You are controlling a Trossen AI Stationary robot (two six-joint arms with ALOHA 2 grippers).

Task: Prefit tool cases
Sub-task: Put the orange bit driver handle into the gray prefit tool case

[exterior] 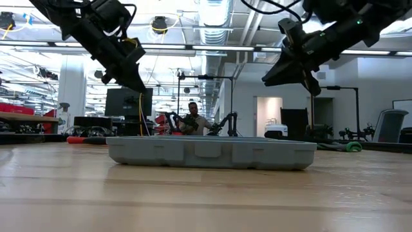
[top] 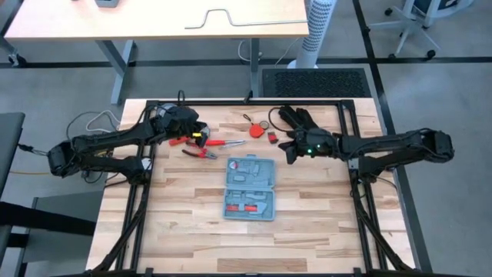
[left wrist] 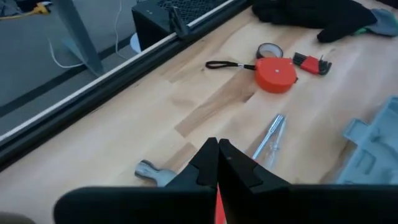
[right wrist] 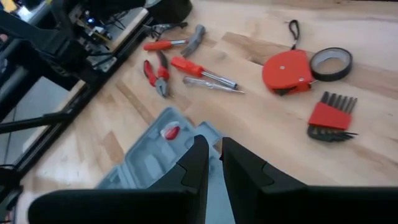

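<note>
High view: blue-grey plastic tool case (top: 250,188) is lying open and flat at the middle of the pale wood-plank desk (top: 184,223), rounded corners, moulded recesses showing. Left tool (top: 201,138) is hovering over the red-handled pliers (top: 201,152) and screwdriver (top: 225,143) beyond the case. Right tool (top: 289,152) is hanging near the case's far right corner, beside the black glove (top: 296,118).

Low view: the case (exterior: 211,152) is resting as a shallow grey tray; both tools are hanging above it, apart from it.

Left wrist view: the left tool (left wrist: 217,169) is holding its dark fingers nearly closed, nothing gripped; a round red tape measure (left wrist: 275,74), a dark tape roll (left wrist: 269,50) and red hex keys (left wrist: 311,63) are lying ahead.

Right wrist view: the right tool (right wrist: 211,163) is holding its fingers a narrow slit apart, empty, over the case (right wrist: 155,158).
</note>
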